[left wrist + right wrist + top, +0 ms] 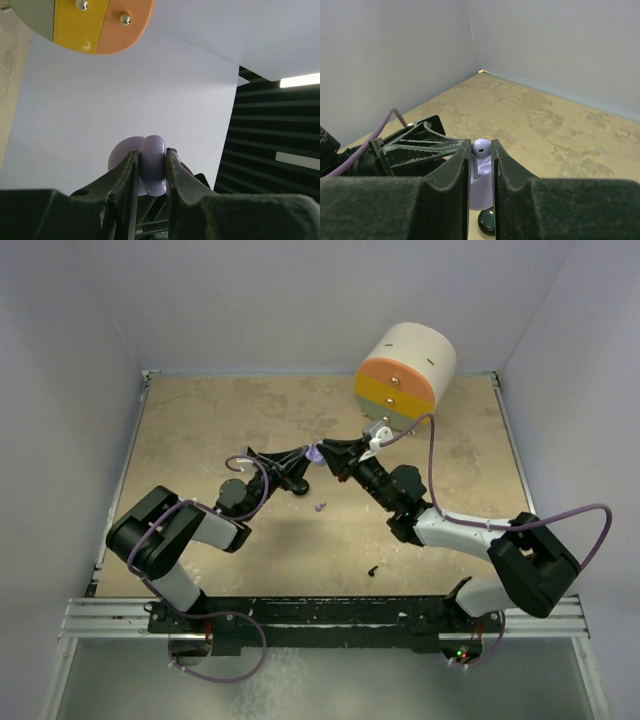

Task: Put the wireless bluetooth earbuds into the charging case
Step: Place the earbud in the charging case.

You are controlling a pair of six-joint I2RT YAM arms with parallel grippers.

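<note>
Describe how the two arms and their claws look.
Left arm and right arm: bulky black joint housings linked by white shells, each trailing a lilac cable. Left claw and right claw: black, two tapered fingers with rough, grainy inner faces.

Charging case [154,162]: pale lilac, glossy and rounded. It was held off the table [200,440], clamped between the fingers of the left gripper [152,152], and showed two lobes side by side.

First earbud [481,148]: pale lilac-white and upright, bulb up and stem down. It was pinched in the right gripper [480,144] directly over the case. Whether its stem had entered the case could not be determined.

Second earbud [321,506]: lilac, lying loose on the table near the raised case.

Black earbud [372,569]: lying loose on the table, nearer its front edge and well apart from the case.
</note>
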